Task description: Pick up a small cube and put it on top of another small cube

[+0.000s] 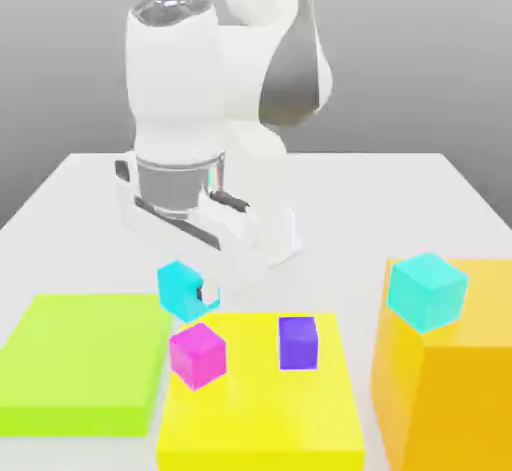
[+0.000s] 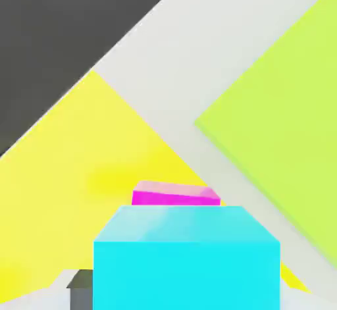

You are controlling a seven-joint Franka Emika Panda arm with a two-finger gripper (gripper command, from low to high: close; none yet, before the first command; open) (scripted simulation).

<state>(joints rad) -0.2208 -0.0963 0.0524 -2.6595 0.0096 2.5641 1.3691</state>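
The white two-finger jaws (image 1: 208, 289) are clamped on the small plain cyan cube (image 1: 181, 291), one finger showing over the side toward the exterior view's right. The cube is held just above and behind the magenta cube as the exterior view sees it. It has equal-looking sides, so no long axis can be told; it is turned so that a vertical edge faces the exterior view, and it looks slightly tilted there. Nearest it, the small plain magenta cube (image 1: 198, 356) sits on the flat bright-yellow block (image 1: 258, 414), also with an edge toward the exterior view. On the same block, toward the exterior view's right and apart from the magenta cube, a small blue-violet cube (image 1: 298, 343) stands with one face nearly square to the view. Farther to the exterior view's left lies a low lime-green slab (image 1: 85, 359); to its right rises a tall orange block (image 1: 450, 389) carrying a bigger-looking turquoise cube (image 1: 427, 291). The blocks stand on the pale table (image 1: 340, 229). In the hand view, the held cube partly hides the magenta one.
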